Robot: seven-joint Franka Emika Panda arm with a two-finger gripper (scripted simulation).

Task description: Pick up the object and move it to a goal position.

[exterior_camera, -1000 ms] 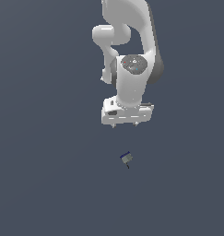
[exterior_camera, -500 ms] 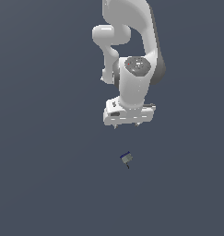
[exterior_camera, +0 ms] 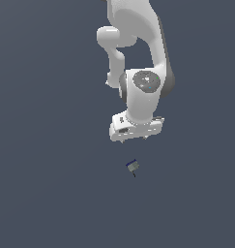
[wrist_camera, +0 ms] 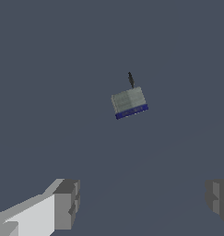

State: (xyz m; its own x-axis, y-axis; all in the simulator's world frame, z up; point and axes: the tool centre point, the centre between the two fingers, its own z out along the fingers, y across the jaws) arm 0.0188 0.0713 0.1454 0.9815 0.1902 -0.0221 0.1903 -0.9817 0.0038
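dark grey flat surface (exterior_camera: 46, 193) carrying the piece | white jointed arm (exterior_camera: 138, 58) hanging wrist-down, approaching (likely pre-grasp step) | white claw (exterior_camera: 136, 135) spreading wide, holding nothing | tiny grey block with blue edge and black stem (exterior_camera: 133, 167) lying just beyond the claw; next: lowering, centring, closing

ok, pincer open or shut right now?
Open. In the wrist view the pincer fingers stand wide apart, nothing between them; the object lies beyond.

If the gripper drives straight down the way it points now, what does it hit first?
Probably bare floor: the open gripper seems not quite centred on the object, which lies ahead of its fingers. Depth is unclear.
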